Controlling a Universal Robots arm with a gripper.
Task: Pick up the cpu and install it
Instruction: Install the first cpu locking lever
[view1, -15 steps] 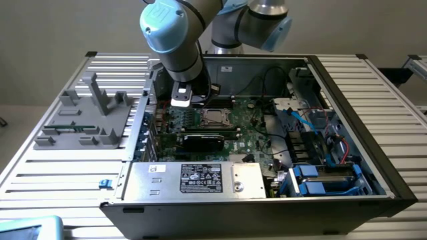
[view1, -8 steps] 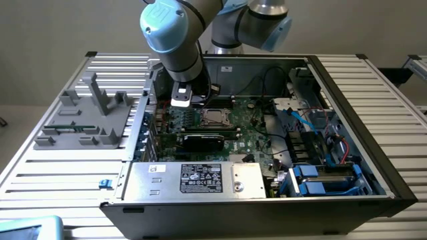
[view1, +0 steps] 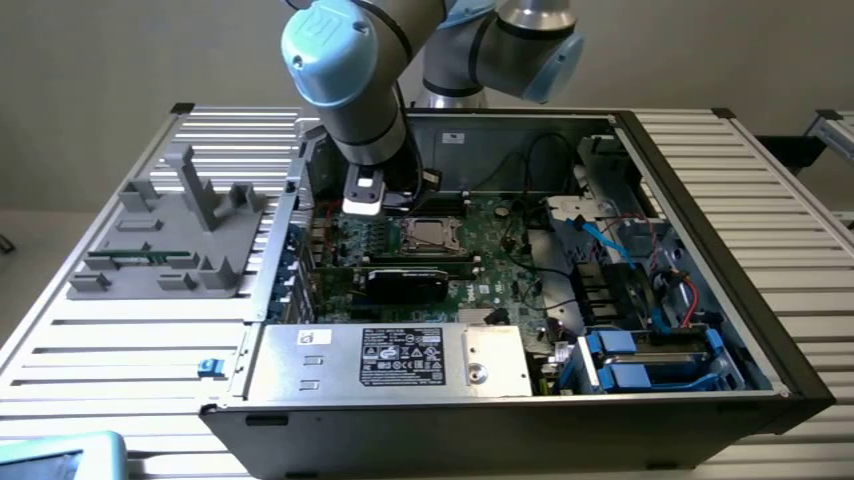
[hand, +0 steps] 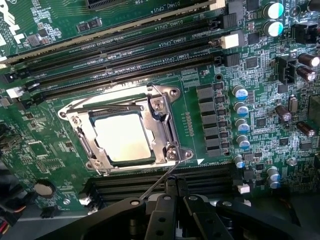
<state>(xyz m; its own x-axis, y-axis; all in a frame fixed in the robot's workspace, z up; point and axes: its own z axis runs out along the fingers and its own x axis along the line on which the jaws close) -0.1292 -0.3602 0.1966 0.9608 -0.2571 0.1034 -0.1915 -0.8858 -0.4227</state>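
My gripper (hand: 175, 186) is closed with nothing in it, hovering just over the motherboard (hand: 240, 90) beside the socket frame (hand: 165, 125) — the cpu (hand: 122, 137) lies flat inside that silver frame, within the open computer case (view1: 694, 180) on the desk (view1: 134, 340).

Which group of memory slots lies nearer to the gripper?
The slot group between the CPU socket and the shut gripper; the other group lies beyond the socket.
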